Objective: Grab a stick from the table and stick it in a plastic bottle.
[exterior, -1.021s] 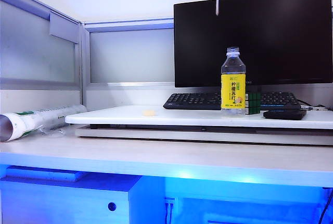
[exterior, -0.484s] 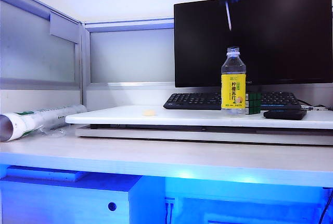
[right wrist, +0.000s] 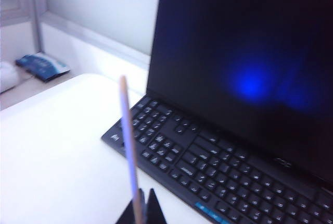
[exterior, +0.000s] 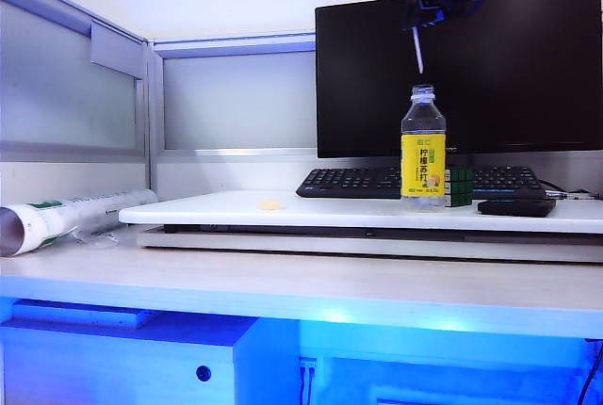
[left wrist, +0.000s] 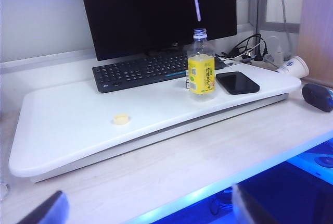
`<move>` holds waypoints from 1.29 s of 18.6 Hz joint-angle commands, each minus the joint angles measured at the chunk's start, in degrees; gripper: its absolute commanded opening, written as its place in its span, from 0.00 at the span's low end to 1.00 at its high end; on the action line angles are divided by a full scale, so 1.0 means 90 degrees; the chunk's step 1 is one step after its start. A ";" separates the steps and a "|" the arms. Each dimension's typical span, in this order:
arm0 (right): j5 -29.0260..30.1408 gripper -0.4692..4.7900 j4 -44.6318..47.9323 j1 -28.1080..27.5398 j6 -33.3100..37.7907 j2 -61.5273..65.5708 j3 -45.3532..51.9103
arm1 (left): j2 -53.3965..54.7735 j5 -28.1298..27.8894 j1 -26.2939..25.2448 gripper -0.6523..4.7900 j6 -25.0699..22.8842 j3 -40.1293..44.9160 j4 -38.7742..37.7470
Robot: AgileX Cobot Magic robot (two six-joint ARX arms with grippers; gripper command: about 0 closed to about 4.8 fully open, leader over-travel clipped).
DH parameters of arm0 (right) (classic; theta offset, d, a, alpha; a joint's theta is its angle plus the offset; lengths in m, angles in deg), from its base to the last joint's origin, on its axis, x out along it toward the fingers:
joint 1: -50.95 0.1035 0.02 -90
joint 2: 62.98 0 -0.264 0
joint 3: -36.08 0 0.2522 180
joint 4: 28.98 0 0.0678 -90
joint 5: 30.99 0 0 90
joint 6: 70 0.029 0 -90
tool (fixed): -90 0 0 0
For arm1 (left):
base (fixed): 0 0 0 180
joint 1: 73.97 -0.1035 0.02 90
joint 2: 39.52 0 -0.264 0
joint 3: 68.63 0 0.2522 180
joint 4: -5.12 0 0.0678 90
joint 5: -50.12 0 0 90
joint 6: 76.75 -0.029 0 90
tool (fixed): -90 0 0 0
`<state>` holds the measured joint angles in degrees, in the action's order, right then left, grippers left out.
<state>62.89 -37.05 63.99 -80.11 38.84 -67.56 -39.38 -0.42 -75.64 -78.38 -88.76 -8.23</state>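
Note:
The clear plastic bottle [exterior: 423,146] with a yellow label stands uncapped on the raised white board of the table [exterior: 283,209], in front of the keyboard. My right gripper [exterior: 415,21] hangs high above it, shut on the upper end of the thin stick [exterior: 416,51]. The stick points down, and its lower tip is a little above the bottle's mouth. In the right wrist view the stick [right wrist: 129,140] rises from between the shut fingertips of the right gripper [right wrist: 141,207]; the bottle is out of that view. My left gripper [left wrist: 148,213] stays low at the table's front, open and empty. It looks across at the bottle [left wrist: 201,70] and the stick [left wrist: 196,6].
A black monitor [exterior: 457,66] and keyboard [exterior: 349,182] stand behind the bottle. A Rubik's cube [exterior: 460,186] and a black phone [exterior: 515,206] lie right of it. A small pale-yellow blob [exterior: 270,203] lies on the board; a rolled white tube [exterior: 66,217] lies far left. A paper cup [left wrist: 292,67] and a mouse [left wrist: 317,96] sit beyond the board's end.
My right gripper has come down and to the right with the stick, bringing the stick's tip from high left of the bottle to just over its mouth. The left gripper has not moved.

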 commanded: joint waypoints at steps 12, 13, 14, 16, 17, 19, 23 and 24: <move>0.0204 0.08 0.0211 -0.0172 0.0486 0.0138 -0.0029 | 0.0005 0.0024 -0.0005 0.89 0.0017 -0.0019 0.0036; 0.0204 0.08 0.0219 -0.0172 0.0486 0.0158 -0.0029 | 0.0005 0.0022 -0.0005 0.89 0.0017 -0.0019 0.0036; 0.0204 0.08 0.0204 -0.0175 0.0486 0.0180 -0.0029 | 0.0005 0.0022 -0.0005 0.89 0.0017 -0.0019 0.0036; 0.0214 0.08 0.0160 -0.0175 0.0488 0.0219 -0.0027 | 0.0005 0.0022 -0.0005 0.89 0.0017 -0.0019 0.0034; 0.0255 0.08 0.0160 -0.0172 0.0491 0.0243 -0.0027 | 0.0005 0.0022 -0.0005 0.89 0.0017 -0.0019 0.0034; 0.0260 0.08 0.0153 -0.0168 0.0537 0.0299 -0.0027 | 0.0005 0.0022 -0.0005 0.89 0.0017 -0.0019 0.0034; 0.0272 0.08 0.0027 -0.0168 0.0641 0.0408 -0.0024 | 0.0005 0.0022 -0.0005 0.89 0.0015 -0.0019 0.0032; 0.0270 0.08 0.0019 -0.0165 0.0644 0.0415 -0.0024 | 0.0005 0.0022 -0.0005 0.89 0.0015 -0.0019 0.0032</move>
<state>65.12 -37.73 62.46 -74.51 42.75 -67.52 -39.38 -0.42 -75.64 -78.40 -88.76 -8.43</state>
